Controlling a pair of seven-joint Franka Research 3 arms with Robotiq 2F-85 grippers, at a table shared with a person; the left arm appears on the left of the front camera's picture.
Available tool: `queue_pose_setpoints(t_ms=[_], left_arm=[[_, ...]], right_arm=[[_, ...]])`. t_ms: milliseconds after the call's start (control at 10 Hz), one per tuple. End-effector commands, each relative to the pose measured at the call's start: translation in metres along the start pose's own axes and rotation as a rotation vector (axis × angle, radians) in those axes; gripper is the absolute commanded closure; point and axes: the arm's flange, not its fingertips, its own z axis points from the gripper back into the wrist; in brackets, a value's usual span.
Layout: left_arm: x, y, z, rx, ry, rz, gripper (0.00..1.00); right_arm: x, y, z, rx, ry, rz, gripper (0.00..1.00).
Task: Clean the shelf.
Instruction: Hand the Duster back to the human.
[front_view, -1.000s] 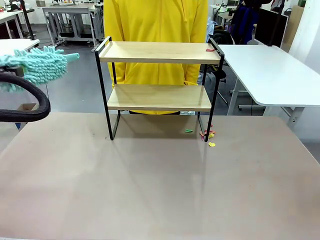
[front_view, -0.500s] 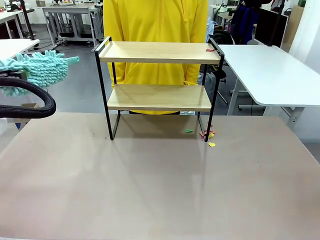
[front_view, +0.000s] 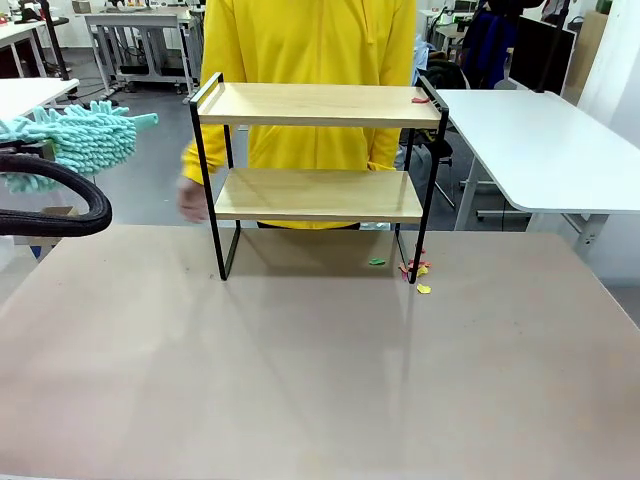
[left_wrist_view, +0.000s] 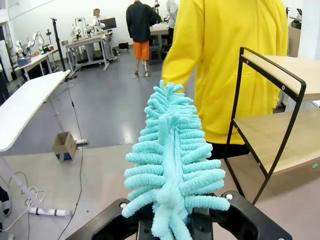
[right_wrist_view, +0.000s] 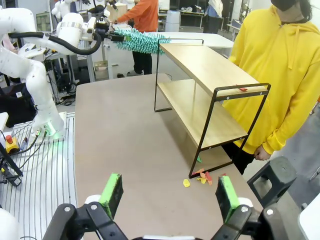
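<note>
**Duster raised left of shelf, scraps at its right foot**

Left end effector (left_wrist_view: 172, 222) clamped narrow on the base of a teal microfibre duster (left_wrist_view: 170, 160), fronds fanning up and away from the fingers. Seen from the front, the duster (front_view: 75, 140) up in the air at the far left, above a looping black cable (front_view: 60, 195), level with the upper tier and well apart from the rack.

Ahead and to the right of that end effector, the shelf (front_view: 318, 165): upright near the far edge of the beige tabletop (front_view: 320, 380), black frame, two light wooden boards. In the left wrist view its near rail and boards (left_wrist_view: 280, 115) just right of the duster tip, not touching. Small red scrap (front_view: 420, 99) on the top board by the right rail. Behind the rack, a person in a yellow hoodie (front_view: 310, 60), one hand (front_view: 192, 200) blurred beside the left post at lower-board height.

By the right foot, on the tabletop, a green scrap (front_view: 377, 262) and a little cluster of red and yellow scraps (front_view: 417, 272).

Right end effector (right_wrist_view: 170, 195) spread wide, green pads (right_wrist_view: 112, 192) far apart, holding nothing, above the tabletop; the shelf (right_wrist_view: 210, 85) beyond and slightly right of it, scraps (right_wrist_view: 200, 177) between the fingers' line and the rack's near foot.
</note>
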Motion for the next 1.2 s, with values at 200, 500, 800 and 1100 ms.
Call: queue_pose_setpoints(t_ms=[200, 500, 800, 1100], left_arm=[[0.0079, 0.0048, 0.0022, -0.014, -0.004, 0.0, 0.83], [0.0079, 0.0048, 0.0022, -0.014, -0.004, 0.0, 0.83], [0.0079, 0.0048, 0.0022, -0.014, -0.004, 0.0, 0.83], [0.0079, 0.0048, 0.0022, -0.014, -0.004, 0.0, 0.83]], right_arm=[[0.0024, -0.0002, 0.0005, -0.002, -0.022, 0.003, 0.0], [0.0024, -0.0002, 0.0005, -0.002, -0.022, 0.003, 0.0], [0.0024, -0.0002, 0.0005, -0.002, -0.022, 0.003, 0.0], [0.0024, -0.0002, 0.0005, -0.002, -0.022, 0.003, 0.0]])
